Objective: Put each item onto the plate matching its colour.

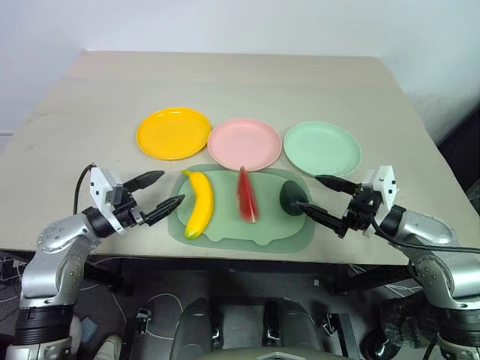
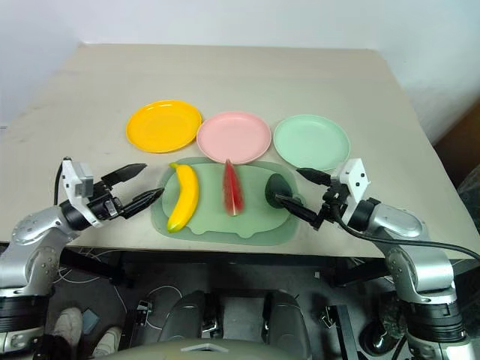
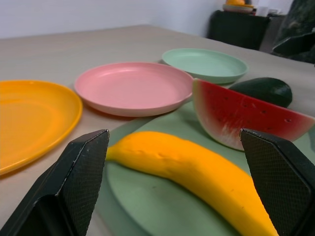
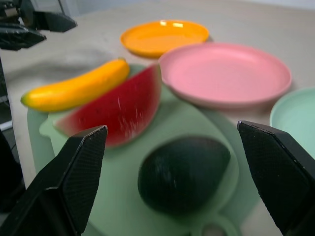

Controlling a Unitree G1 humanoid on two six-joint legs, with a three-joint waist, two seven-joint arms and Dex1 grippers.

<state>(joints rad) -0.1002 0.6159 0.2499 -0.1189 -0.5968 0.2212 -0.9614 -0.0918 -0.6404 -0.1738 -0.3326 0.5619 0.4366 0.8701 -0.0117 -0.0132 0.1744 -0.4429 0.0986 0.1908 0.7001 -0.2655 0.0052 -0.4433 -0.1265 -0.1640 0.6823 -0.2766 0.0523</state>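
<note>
A yellow banana [image 1: 199, 203], a red watermelon slice [image 1: 247, 195] and a dark green avocado [image 1: 292, 199] lie side by side on a flat green mat [image 1: 247, 229] near the table's front edge. Behind the mat, three plates stand in a row: yellow-orange [image 1: 173, 133], pink [image 1: 244, 143] and mint green [image 1: 322, 148]. My left gripper [image 1: 165, 190] is open just left of the banana, apart from it. My right gripper [image 1: 321, 196] is open just right of the avocado, its lower finger close beside it. Both hold nothing.
The beige table [image 1: 240, 82] stretches back behind the plates. Its front edge runs just below the mat. The far half of the tabletop holds no objects.
</note>
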